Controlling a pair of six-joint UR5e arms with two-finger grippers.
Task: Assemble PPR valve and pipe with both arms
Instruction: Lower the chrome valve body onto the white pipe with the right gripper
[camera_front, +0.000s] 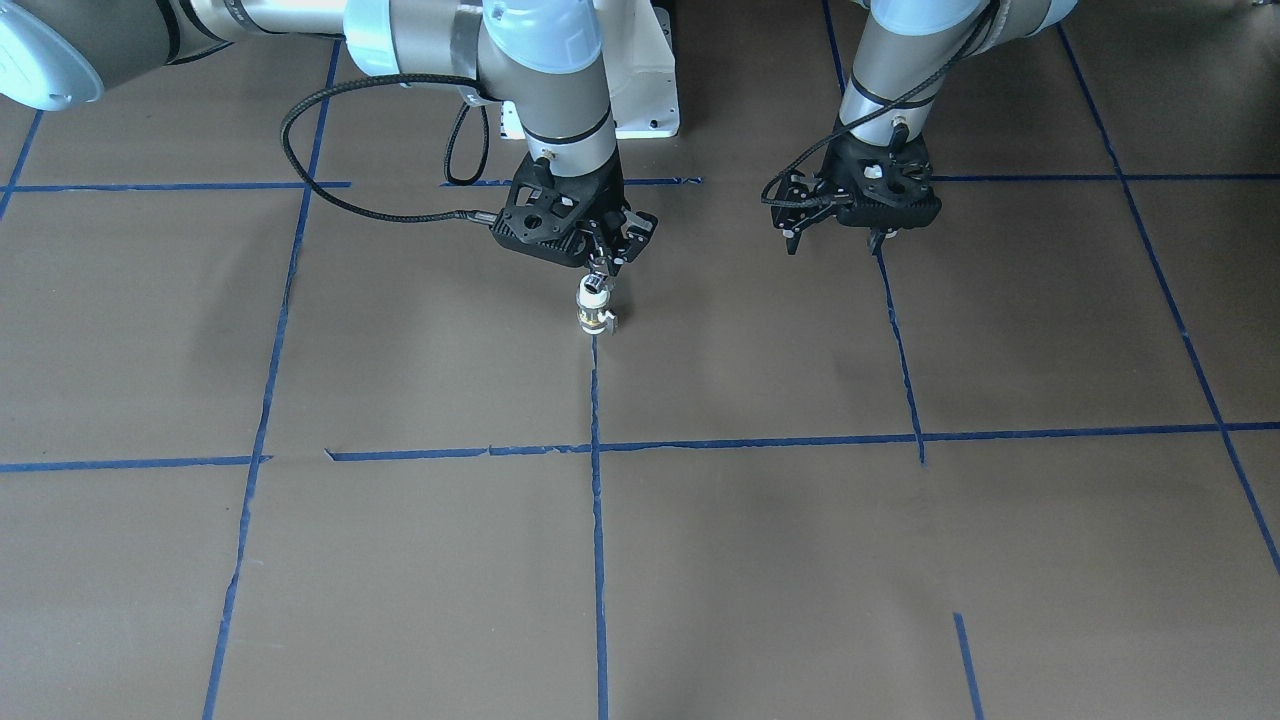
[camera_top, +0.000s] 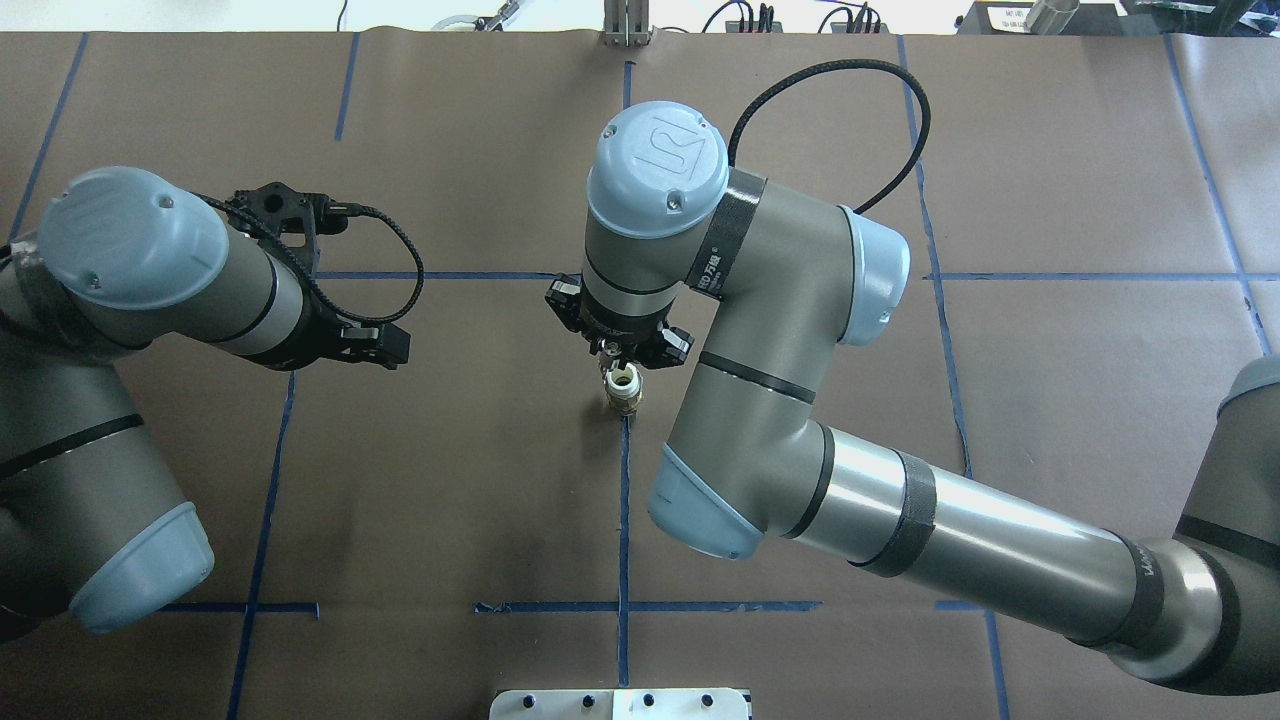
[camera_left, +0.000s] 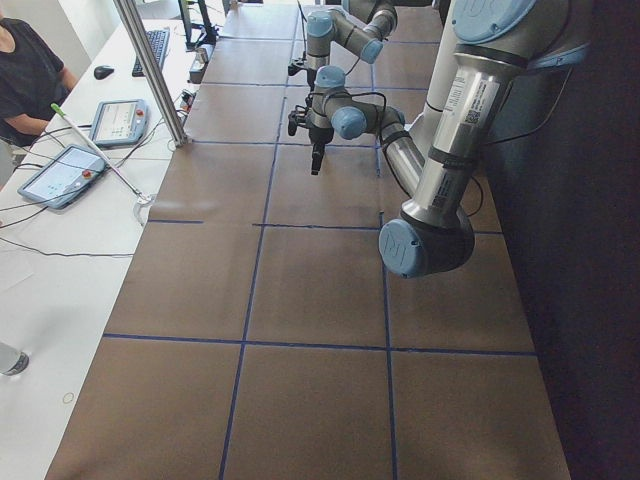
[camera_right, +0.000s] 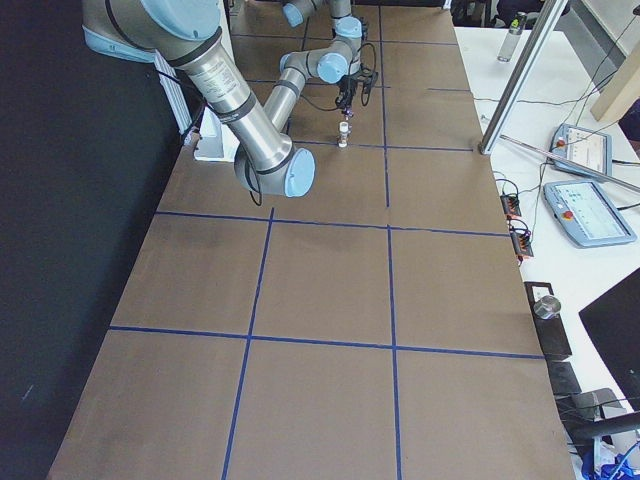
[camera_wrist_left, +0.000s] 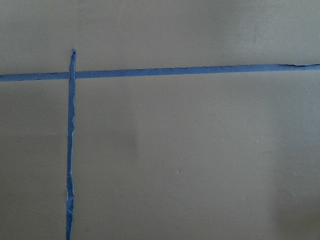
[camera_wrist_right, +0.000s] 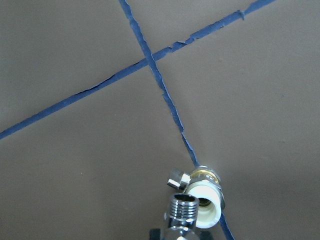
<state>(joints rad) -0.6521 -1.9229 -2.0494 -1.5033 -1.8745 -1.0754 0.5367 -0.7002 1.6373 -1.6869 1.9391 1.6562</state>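
The PPR valve (camera_front: 595, 312) stands upright on a blue tape line, white end up, brass middle below. It also shows in the overhead view (camera_top: 622, 390) and the right wrist view (camera_wrist_right: 206, 207), with its small lever (camera_wrist_right: 177, 177) to the side. My right gripper (camera_front: 603, 262) is shut on the chrome pipe (camera_wrist_right: 182, 212) and holds it right above the valve's open white end, slightly off to one side. I cannot tell whether they touch. My left gripper (camera_front: 835, 240) hangs open and empty above the table, well apart from the valve.
Brown paper covers the table (camera_front: 760, 560), marked by a grid of blue tape lines (camera_front: 597, 520). The white pedestal (camera_front: 645, 90) stands behind the right gripper. The left wrist view shows only paper and tape (camera_wrist_left: 70, 150).
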